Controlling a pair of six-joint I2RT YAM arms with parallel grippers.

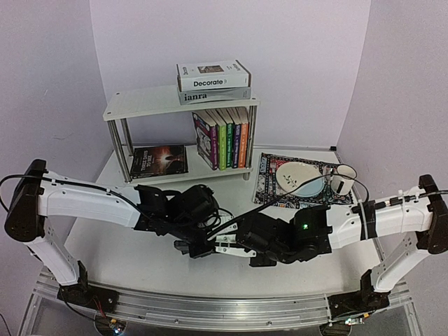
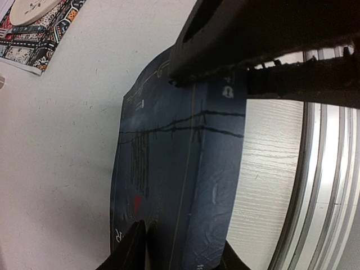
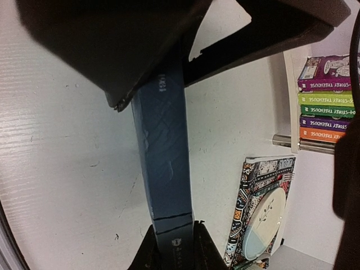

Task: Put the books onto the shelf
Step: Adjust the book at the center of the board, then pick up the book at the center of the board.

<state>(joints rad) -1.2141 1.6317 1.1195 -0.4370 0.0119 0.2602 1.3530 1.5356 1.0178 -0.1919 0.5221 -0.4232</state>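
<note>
**Navy book shared between both arms, mid-table**

The flat navy-blue book (image 2: 180, 169) was not on the shelf. It sat between the two arms at lower centre of the top view, over the white wood-grain table (image 1: 140, 259). The right gripper (image 3: 173, 250) was pinched tight on the book's thin edge, at the bottom of its wrist view. The left gripper (image 2: 180, 256) had a finger on either side of the book's lower end, but I couldn't tell whether they were biting yet.

The small white two-tier shelf with chrome legs (image 1: 140, 105) stood at upper centre. It held a white-and-grey stack of two books (image 1: 213, 80) on top, a row of colourful upright paperbacks (image 1: 224, 136) at lower right, and a dark book lying flat (image 1: 159, 159) at lower left.

This was likely a handover or regrasp. The left gripper should squeeze firmly before the right lets go, and the book should be kept from twisting. The bare left half of the top board looked the easiest spot, approached clear of the legs.
</note>
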